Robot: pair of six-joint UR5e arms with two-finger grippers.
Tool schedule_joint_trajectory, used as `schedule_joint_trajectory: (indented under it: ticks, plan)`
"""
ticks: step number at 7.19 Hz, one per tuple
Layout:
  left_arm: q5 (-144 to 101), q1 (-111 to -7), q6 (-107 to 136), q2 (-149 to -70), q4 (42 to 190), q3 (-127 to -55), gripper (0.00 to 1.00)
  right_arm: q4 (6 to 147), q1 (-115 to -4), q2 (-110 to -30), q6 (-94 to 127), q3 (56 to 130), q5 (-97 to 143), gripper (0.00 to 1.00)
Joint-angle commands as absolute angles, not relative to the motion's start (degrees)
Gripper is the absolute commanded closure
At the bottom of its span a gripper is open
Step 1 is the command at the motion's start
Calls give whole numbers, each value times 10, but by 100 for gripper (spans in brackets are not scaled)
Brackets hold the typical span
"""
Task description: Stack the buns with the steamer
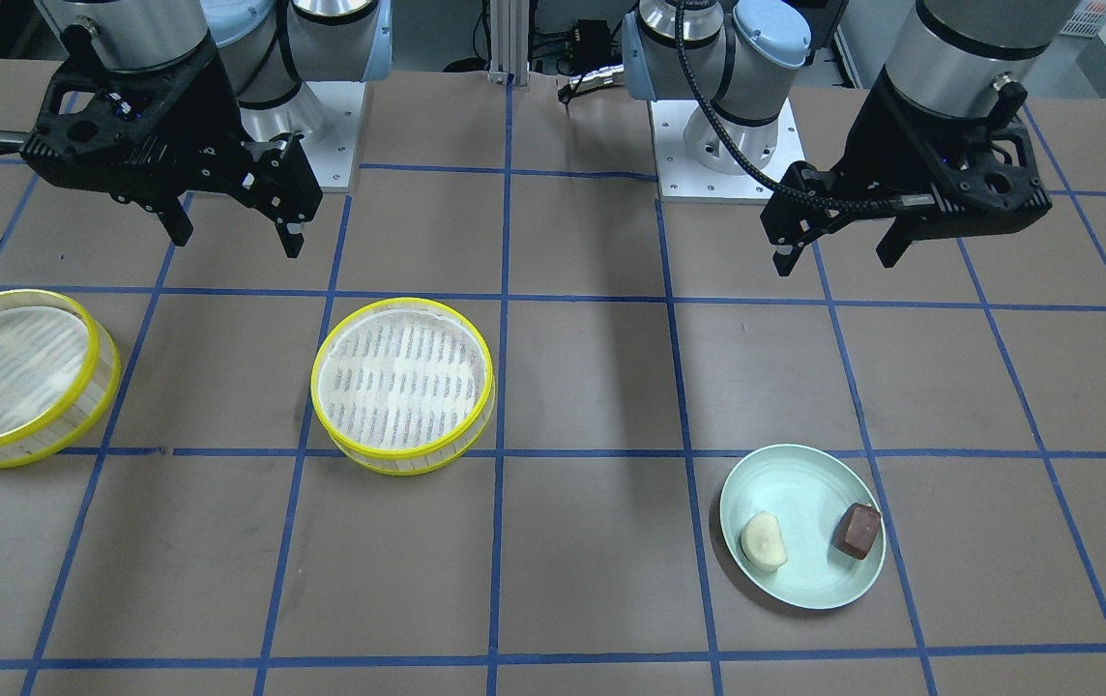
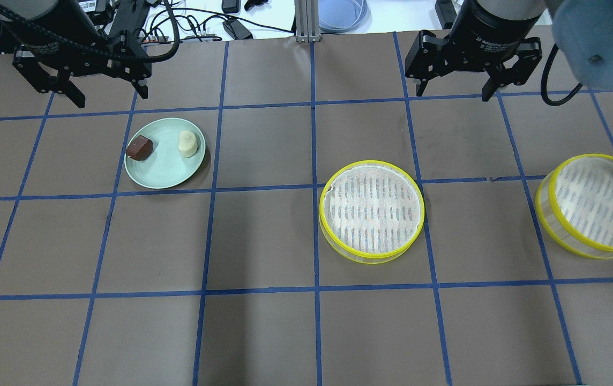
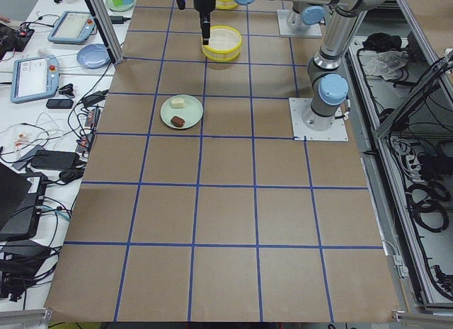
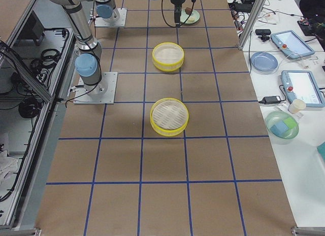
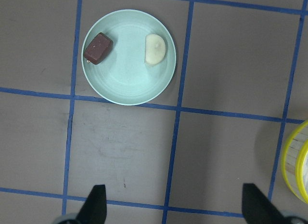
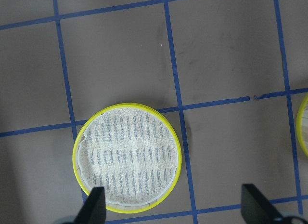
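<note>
A cream half-moon bun (image 2: 187,143) and a dark reddish-brown blocky bun (image 2: 139,148) lie apart on a pale green plate (image 2: 164,179). Both also show in the left wrist view, the cream bun (image 5: 155,49) and the brown bun (image 5: 97,48). One yellow-rimmed steamer tier (image 2: 372,210) sits empty mid-table, and a second tier (image 2: 596,206) sits empty at the far right. My left gripper (image 2: 109,96) is open and empty, raised above the table just beyond the plate. My right gripper (image 2: 453,94) is open and empty, raised beyond the middle tier (image 6: 127,159).
The table (image 2: 263,332) is brown with a blue tape grid. The arm bases (image 1: 722,155) stand at the robot's edge. Cables and devices (image 3: 49,159) lie on a side bench past the table's far edge.
</note>
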State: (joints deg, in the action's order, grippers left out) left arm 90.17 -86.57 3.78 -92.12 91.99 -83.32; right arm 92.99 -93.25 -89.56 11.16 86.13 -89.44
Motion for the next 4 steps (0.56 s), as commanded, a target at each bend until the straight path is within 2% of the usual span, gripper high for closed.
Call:
schedule_joint_trajectory:
  ticks: [1,3,4]
  plan:
    - [899,-866,38,-921,918,-845,0,929,-933,-896,112,861,-895,0]
    - [906,-846,-10,-945,863,-859,0,929,-933,-895,112,861,-896,0]
    - [900,-818,-29,-974,787,-894,0,929,-929,-893,105,861,-898,0]
